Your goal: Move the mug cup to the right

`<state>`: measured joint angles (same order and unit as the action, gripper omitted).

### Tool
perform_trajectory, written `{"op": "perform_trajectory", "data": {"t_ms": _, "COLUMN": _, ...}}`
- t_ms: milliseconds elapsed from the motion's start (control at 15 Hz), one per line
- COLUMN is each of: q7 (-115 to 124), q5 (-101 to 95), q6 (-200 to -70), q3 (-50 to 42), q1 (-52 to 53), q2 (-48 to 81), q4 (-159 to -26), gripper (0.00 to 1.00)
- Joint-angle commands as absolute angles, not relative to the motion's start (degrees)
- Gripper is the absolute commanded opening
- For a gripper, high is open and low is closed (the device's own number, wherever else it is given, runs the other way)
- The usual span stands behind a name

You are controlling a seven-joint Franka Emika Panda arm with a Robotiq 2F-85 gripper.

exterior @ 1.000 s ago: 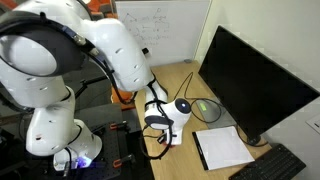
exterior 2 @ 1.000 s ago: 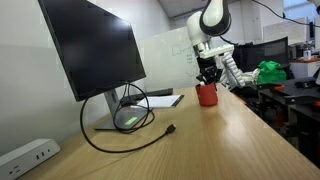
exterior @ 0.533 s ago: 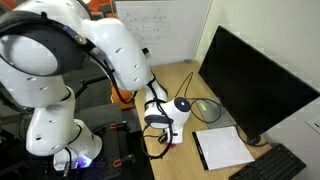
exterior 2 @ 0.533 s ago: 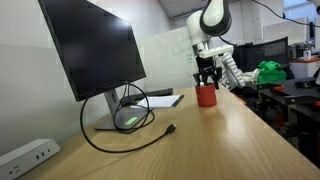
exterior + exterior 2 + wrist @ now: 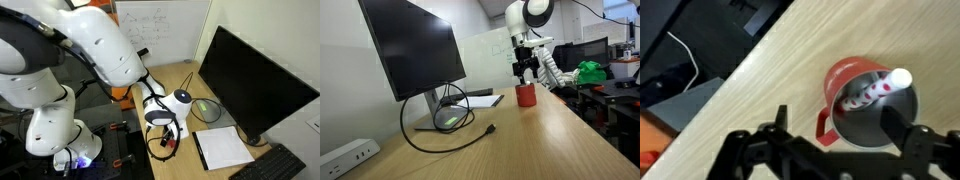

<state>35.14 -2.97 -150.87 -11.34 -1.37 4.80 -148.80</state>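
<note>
Hovering just above the red mug point(image 5: 526, 97), the end effector point(image 5: 526, 76) is spread wide and grips nothing. Its fingers point(image 5: 780, 122) sit one outside and one over the mouth of the mug and appear clear of it. The mug stands upright on the wooden surface point(image 5: 555, 140).

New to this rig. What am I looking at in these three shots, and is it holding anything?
The big white machine is a robot arm with a two-fingered gripper at its end. Two pictures come from cameras standing off the robot, the third from a camera on the wrist, looking down past the gripper. On the wooden desk stand a red mug, a monitor, a notepad and a keyboard. The wrist view shows something white with red spots inside the mug; I cannot tell what. The gripper hangs open just above the mug and holds nothing.
</note>
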Motion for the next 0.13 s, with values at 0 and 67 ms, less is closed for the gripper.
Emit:
{"op": "perform_trajectory", "data": {"t_ms": 0, "q7": 26.4, "q5": -4.3, "q6": -149.8, "q3": -10.1, "q1": -3.2, "q2": -0.9, "q4": -151.8, "gripper": 1.00}}
{"op": "perform_trajectory", "data": {"t_ms": 67, "q7": 23.2, "q5": -4.7, "q6": -151.5, "q3": -9.7, "q1": -3.5, "q2": -1.9, "q4": -152.7, "gripper": 1.00}}
